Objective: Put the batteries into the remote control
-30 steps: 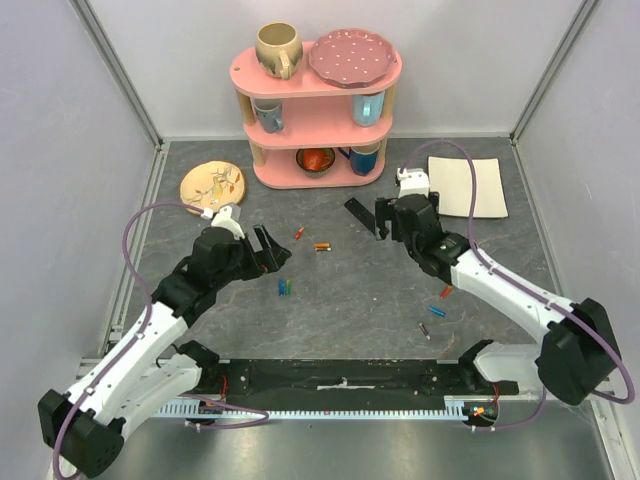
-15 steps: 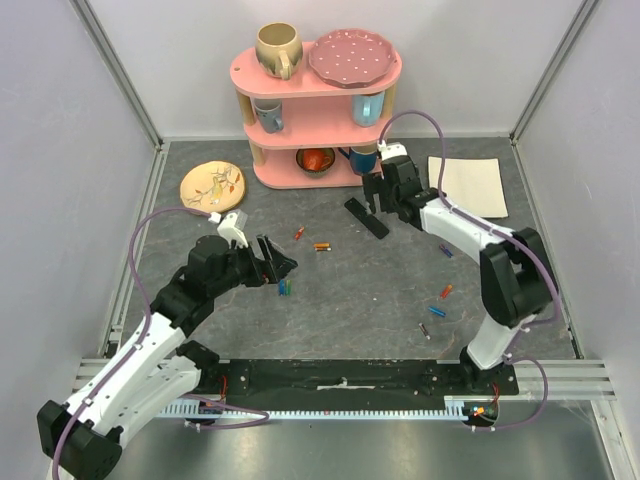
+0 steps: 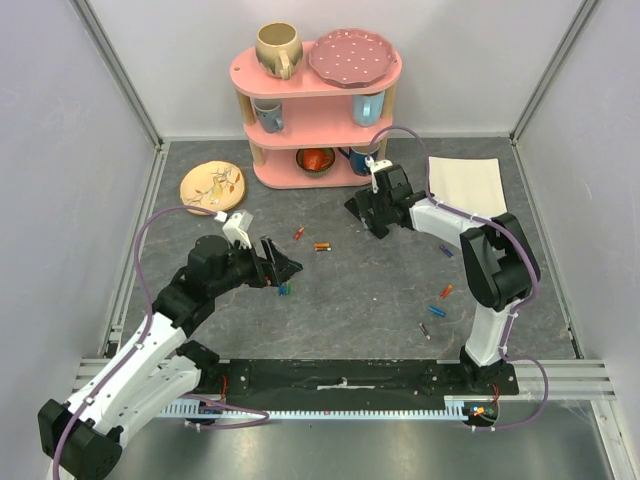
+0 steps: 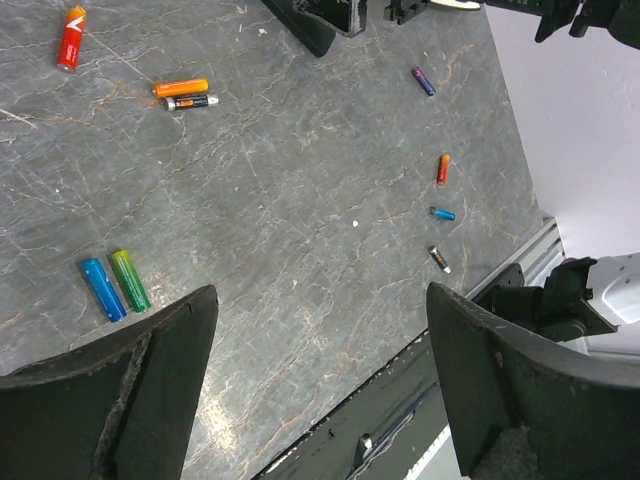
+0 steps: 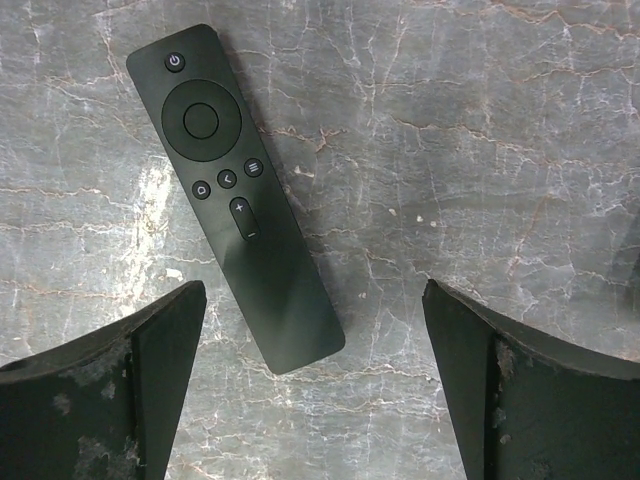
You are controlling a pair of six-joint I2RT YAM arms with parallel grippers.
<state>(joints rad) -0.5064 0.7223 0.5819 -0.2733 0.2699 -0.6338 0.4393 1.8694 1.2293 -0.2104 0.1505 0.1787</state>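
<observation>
1. The remote (image 5: 235, 195) lies flat on the grey table (image 3: 340, 290), in its far part, right of centre and just near the pink shelf (image 3: 300, 88).
2. Its long axis is diagonal, running from far-left to near-right in the overhead view. The button face is up. In the right wrist view the power-button end points to the upper left and the plain end to the lower right.
3. The right claw (image 5: 312, 285) hangs over the remote with its fingers spread wide, one on each side of the plain end. They grip nothing.
4. The left claw (image 4: 320, 292) is also spread wide and holds nothing. It is over the left-centre of the table, well apart from the remote.
5. A blue battery (image 4: 103, 288) and a green battery (image 4: 130, 279) lie side by side, a narrow gap between them, just beside the left claw's tips.
6. Farther out, an orange battery (image 4: 181, 88) and a dark battery (image 4: 190, 101) lie parallel and close together. A red battery (image 4: 70, 22) lies to their left.
7. On the right side of the table four more are scattered apart: a purple battery (image 4: 424, 80), a small orange one (image 4: 443, 167), a small blue one (image 4: 443, 213) and a grey one (image 4: 440, 259).
</observation>
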